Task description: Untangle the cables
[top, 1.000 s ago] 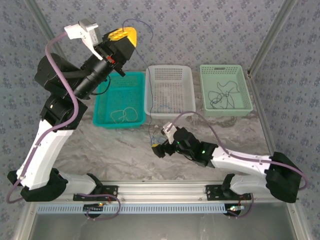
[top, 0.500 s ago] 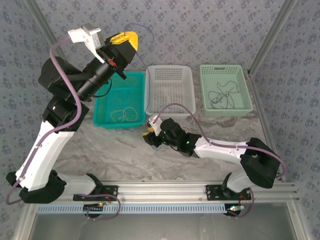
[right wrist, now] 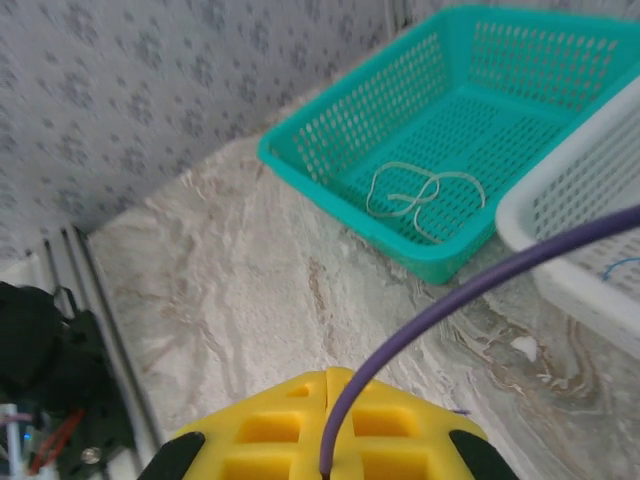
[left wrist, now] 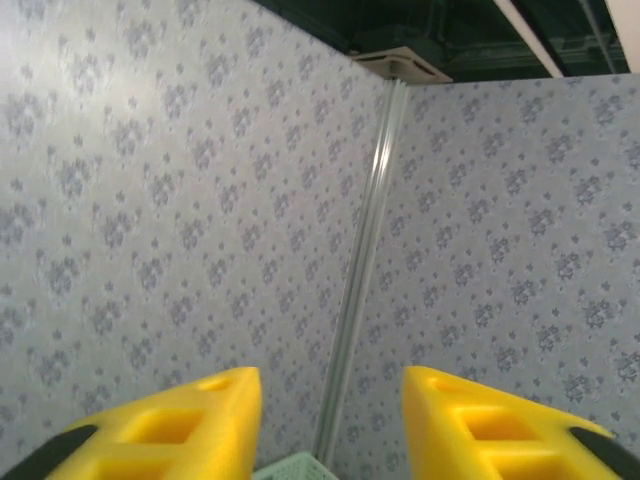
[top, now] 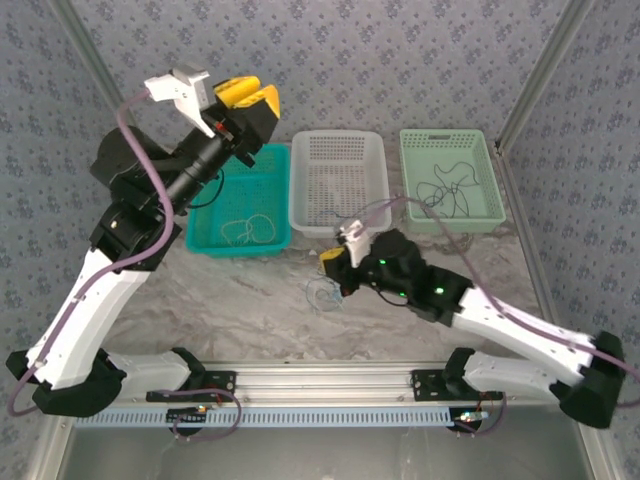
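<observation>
Purple cable pinched in right tool, wrist view.

My left fingers are bright yellow with black at the outer edges, and my right fingers are the same. The purple cable shows dark against that yellow. The counter is marbled grey and beige. The walls are grey-blue with a small darker flower print. The teal basket holds a cream cable, the white basket is plain, and the pale green basket holds a black cable. My left arm and right arm are white with black joints.
</observation>
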